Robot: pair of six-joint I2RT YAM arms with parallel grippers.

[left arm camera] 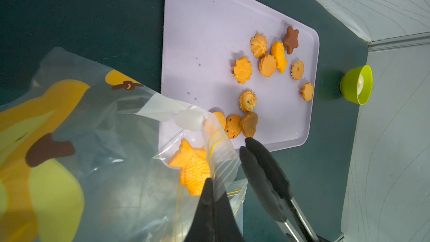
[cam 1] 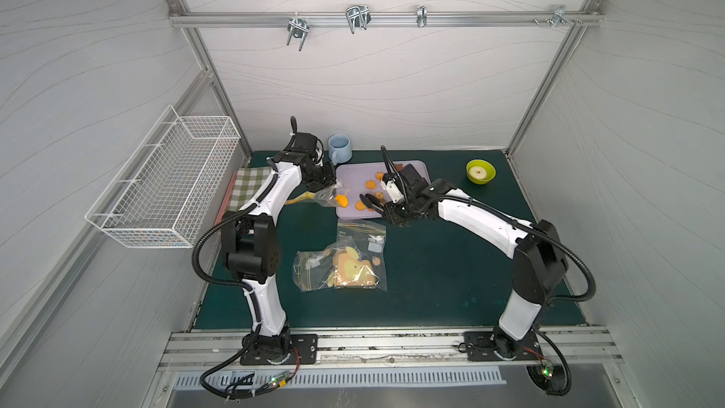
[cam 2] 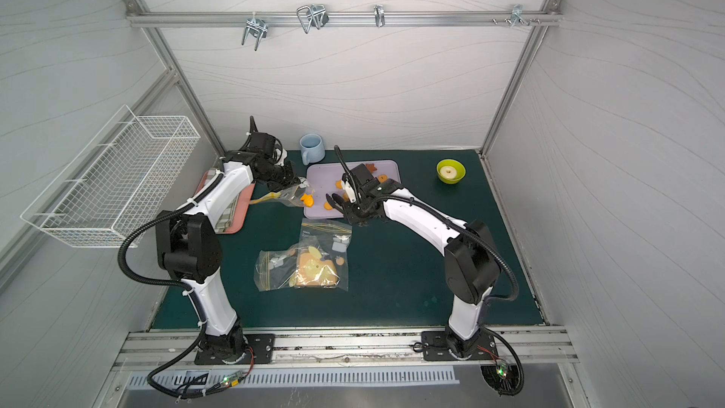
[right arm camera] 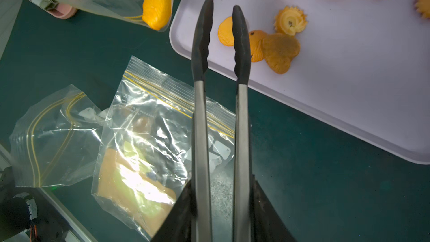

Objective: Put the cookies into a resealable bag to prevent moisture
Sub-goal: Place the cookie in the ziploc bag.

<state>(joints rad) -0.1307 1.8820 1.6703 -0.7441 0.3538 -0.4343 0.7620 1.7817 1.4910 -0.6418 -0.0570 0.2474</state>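
The left gripper point(left arm camera: 210, 196) has its jaws pressed together on the rim of a clear resealable bag point(left arm camera: 104, 124) and holds it up off the dark green worktop point(left arm camera: 69, 8), with its mouth just beside the lilac tray point(left arm camera: 197, 31). One orange fish-shaped cookie point(left arm camera: 193, 168) lies inside the bag, close to the yellow zip line.

The other cookies point(left arm camera: 267, 65) are scattered on the tray: leaf, swirl, round and fish shapes in orange-gold, plus a dark brown star point(left arm camera: 290, 39) near the far edge.

The right gripper point(right arm camera: 221, 189) has its jaws clamped on the steel arms of a pair of tongs point(right arm camera: 200, 112). The black tong tips stand narrowly apart with nothing between them, over the tray's near edge, beside a plain round cookie point(right arm camera: 224, 32) and a chip-dotted one point(right arm camera: 256, 45). Whether a tip touches either cookie I cannot tell.

Two more zip bags lie flat on the worktop near the robot: a crumpled empty-looking one point(right arm camera: 53, 136) and one with a tan toast-shaped print point(right arm camera: 139, 182). A lime-green bowl point(cam 1: 469, 169), a pale blue mug point(cam 1: 339, 149) and a checked cloth point(cam 1: 247, 186) sit further back. A white wire basket point(cam 1: 164, 190) hangs on the left wall.
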